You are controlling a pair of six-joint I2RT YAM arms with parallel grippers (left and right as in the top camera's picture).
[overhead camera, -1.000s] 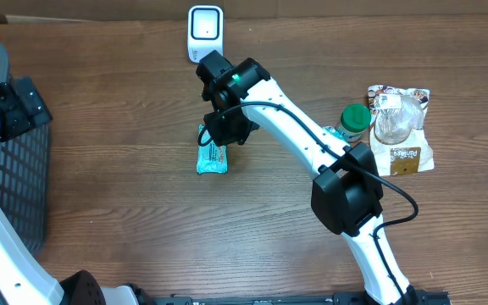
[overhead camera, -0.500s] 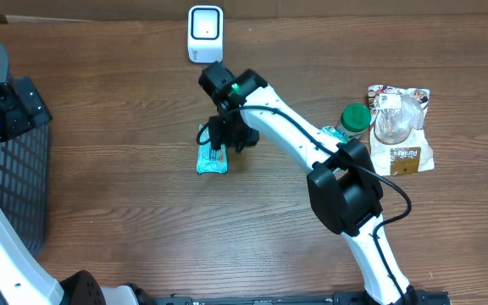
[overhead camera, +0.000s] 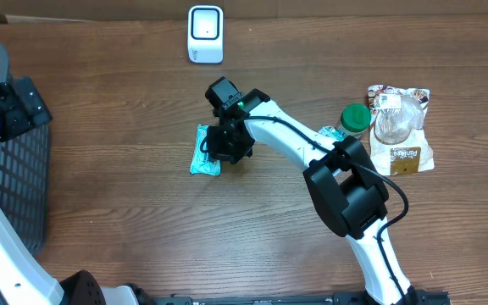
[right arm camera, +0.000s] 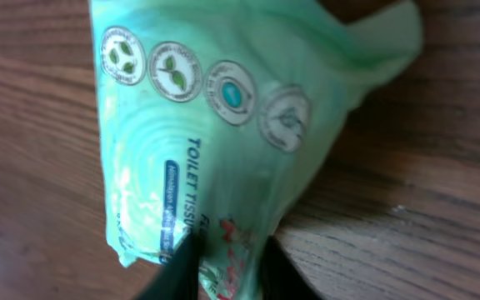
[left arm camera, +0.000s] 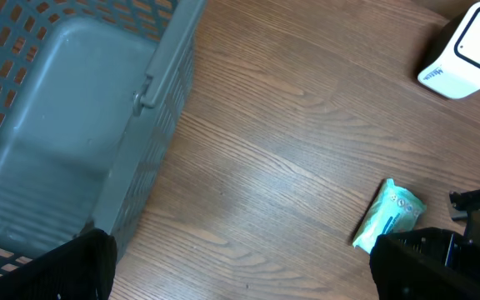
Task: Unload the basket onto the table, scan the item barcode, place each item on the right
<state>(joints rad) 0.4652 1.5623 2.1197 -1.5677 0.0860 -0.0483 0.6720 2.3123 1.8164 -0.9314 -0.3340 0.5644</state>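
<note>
Tissue pack: a pale green packet (overhead camera: 203,152) of toilet tissue lies on the wooden surface (overhead camera: 125,220) near the middle, its printed face up, with a row of round emblems along one end.
Right tool: the right tool (overhead camera: 224,146) bears down on the packet's right edge; in the wrist view its two dark fingertips (right arm camera: 182,268) stand close together, clamped on a fold of the wrapper.
Right arm: white, with a green light near the wrist, it reaches in from the near right edge toward the middle.
Scanner: a small white barcode scanner (overhead camera: 205,32) stands at the far edge, beyond the packet and well apart from it.
Left tool: the left tool (left arm camera: 240,262) hangs over the left side with its fingers spread wide apart, above the boundary of basket and bare wood.
Basket: a grey mesh basket (overhead camera: 19,178) sits at the left edge.
Other goods: a jar with a green lid (overhead camera: 354,119) and a snack bag (overhead camera: 407,152) rest side by side on the right.
</note>
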